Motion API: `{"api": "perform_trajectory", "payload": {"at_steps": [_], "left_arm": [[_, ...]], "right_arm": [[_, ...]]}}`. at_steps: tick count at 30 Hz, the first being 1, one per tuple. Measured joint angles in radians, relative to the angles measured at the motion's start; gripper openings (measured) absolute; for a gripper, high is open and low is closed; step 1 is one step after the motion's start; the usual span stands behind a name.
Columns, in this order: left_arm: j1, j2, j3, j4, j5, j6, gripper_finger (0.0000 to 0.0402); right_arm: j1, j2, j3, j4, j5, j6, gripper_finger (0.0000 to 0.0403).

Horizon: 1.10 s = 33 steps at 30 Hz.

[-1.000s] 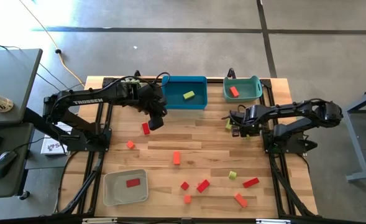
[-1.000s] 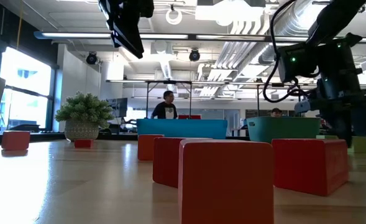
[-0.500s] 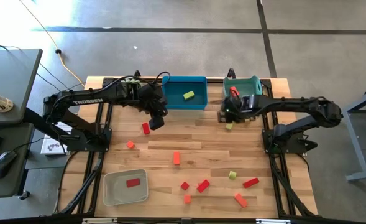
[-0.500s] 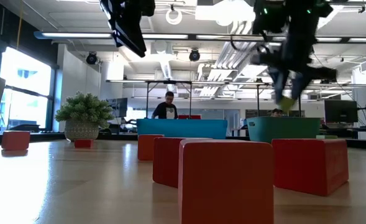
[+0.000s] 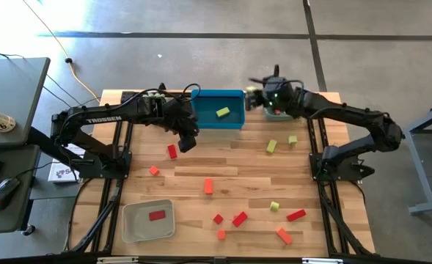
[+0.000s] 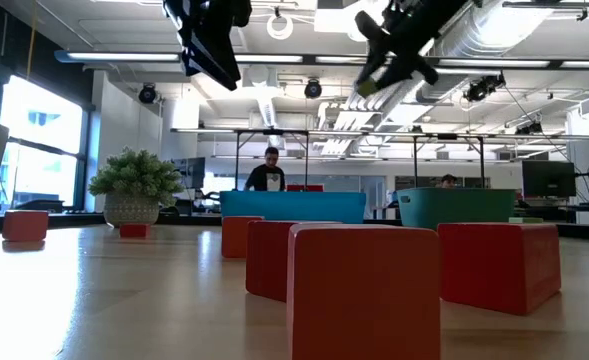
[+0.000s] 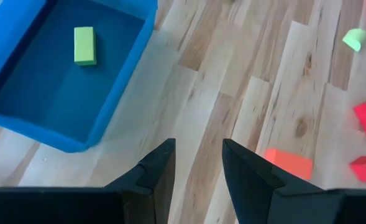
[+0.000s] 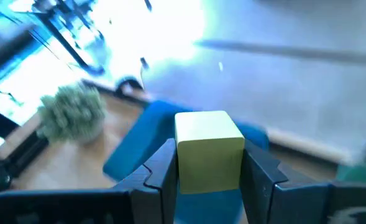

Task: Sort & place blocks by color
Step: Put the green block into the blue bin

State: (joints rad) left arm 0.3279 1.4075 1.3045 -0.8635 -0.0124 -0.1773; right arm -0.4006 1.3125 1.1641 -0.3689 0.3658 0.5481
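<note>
My right gripper [image 5: 257, 90] is high above the far edge of the table, by the blue tray's [image 5: 208, 121] far right corner. It is shut on a yellow-green block [image 8: 209, 134]. The same tray holds another yellow-green block [image 5: 222, 112]. My left gripper [image 7: 198, 165] hangs open over the bare wood just near of the blue tray, with nothing between its fingers. Red, orange and yellow-green blocks lie scattered on the table. One red block [image 5: 172, 151] lies close to the left gripper, and three yellow-green ones [image 5: 272, 146] lie at the right. My right gripper pinches the yellow-green block by two opposite side faces [image 8: 184, 163], one finger on each. The fingers slant down toward the table's far left. The block is lifted clear, and its free end sticks out past the fingertips.
A teal tray [image 5: 302, 105] at the far right is partly under my right arm. A grey tray [image 5: 138, 229] at the near left holds a red block [image 5: 157, 215]. A potted plant [image 6: 134, 185] stands at the far edge. Several blocks [image 5: 239, 218] lie near the front.
My right gripper has risen from the table at the right. It has swung toward the far edge and the blue tray, and tipped from pointing down to nearly level. The yellow-green block has gone with it, lifted clear. Three other yellow-green blocks stay on the wood.
</note>
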Motion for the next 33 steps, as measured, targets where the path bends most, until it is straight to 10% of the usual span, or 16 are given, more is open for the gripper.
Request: {"api": "perform_trajectory", "payload": {"at_steps": [9,22,33], "left_arm": [[0.000,0.000,0.000,0.000,0.000,-0.029,0.0122],[0.000,0.000,0.000,-0.004,0.000,-0.055,0.0122],[0.000,0.000,0.000,-0.020,0.000,-0.152,0.0122]], "right_arm": [[-0.025,0.163,0.000,0.217,-0.088,-0.269,0.0106],[-0.058,0.420,-0.001,0.072,-0.319,-0.061,0.0106],[-0.058,0.440,-0.001,0.074,-0.316,-0.058,0.0143]]}}
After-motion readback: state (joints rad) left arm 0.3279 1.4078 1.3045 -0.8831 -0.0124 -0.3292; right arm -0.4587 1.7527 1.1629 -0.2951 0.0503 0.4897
